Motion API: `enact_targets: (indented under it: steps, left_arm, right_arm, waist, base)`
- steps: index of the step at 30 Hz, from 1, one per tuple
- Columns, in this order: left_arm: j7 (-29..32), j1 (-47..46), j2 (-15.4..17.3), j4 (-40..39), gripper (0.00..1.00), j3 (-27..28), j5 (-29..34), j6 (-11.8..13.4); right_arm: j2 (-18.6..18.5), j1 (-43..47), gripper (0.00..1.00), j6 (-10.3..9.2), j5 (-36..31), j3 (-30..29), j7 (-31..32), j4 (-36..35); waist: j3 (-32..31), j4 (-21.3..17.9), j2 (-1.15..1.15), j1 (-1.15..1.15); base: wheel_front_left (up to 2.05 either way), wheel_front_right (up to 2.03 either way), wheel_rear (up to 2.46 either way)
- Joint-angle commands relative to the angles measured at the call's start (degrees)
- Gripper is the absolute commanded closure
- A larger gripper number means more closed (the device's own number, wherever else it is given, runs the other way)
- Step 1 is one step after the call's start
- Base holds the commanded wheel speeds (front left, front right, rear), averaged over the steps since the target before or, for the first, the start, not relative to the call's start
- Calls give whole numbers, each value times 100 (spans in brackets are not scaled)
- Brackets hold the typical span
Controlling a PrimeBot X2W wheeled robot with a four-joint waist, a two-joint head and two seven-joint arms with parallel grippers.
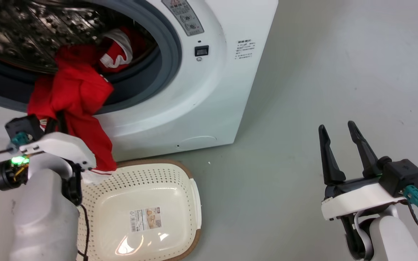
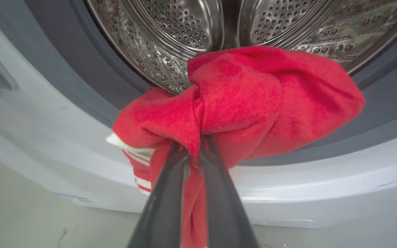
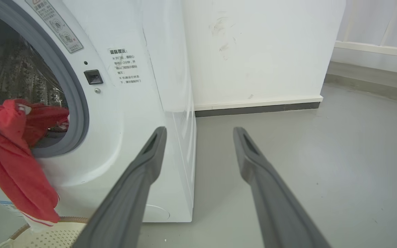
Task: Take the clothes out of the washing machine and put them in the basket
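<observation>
The white washing machine [image 1: 209,90] stands open, with its grey ring [image 1: 169,50] around the steel drum [image 1: 31,32]. A red garment [image 1: 74,94] hangs out over the porthole's lower lip, its striped cuff reaching down to the cream basket [image 1: 194,195] on the floor in front. My left gripper [image 2: 195,151] is shut on this garment just outside the opening; in the head view the fabric hides its fingertips. Another red-and-white garment [image 1: 116,54] lies inside the drum at the right. Off to the right, my right gripper [image 1: 336,127] is open and empty above the floor.
Grey floor [image 1: 321,72] stretches to the right of the machine. A white wall [image 3: 253,51] with a dark baseboard stands behind it. The basket holds a paper label [image 1: 145,219] on its bottom. A cable hangs from my left forearm [image 1: 42,217] over the basket's left rim.
</observation>
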Motion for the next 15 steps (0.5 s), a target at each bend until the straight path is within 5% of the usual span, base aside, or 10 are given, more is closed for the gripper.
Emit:
enact_targets:
  steps: [1,15]
  left_arm:
    - [-25,149,-43,-195,100,-16,55,17]
    - [-22,2221,-701,-2661,100,-251,345,25]
  right_arm:
    - [6,83,0,-4,-33,-30,21,-21]
    - [7,640,0,-4,-167,-168,370,-379]
  waist:
    - [-175,130,0,0]
    - [-858,405,0,0]
  base:
    - [0,0,0]
    - [0,0,0]
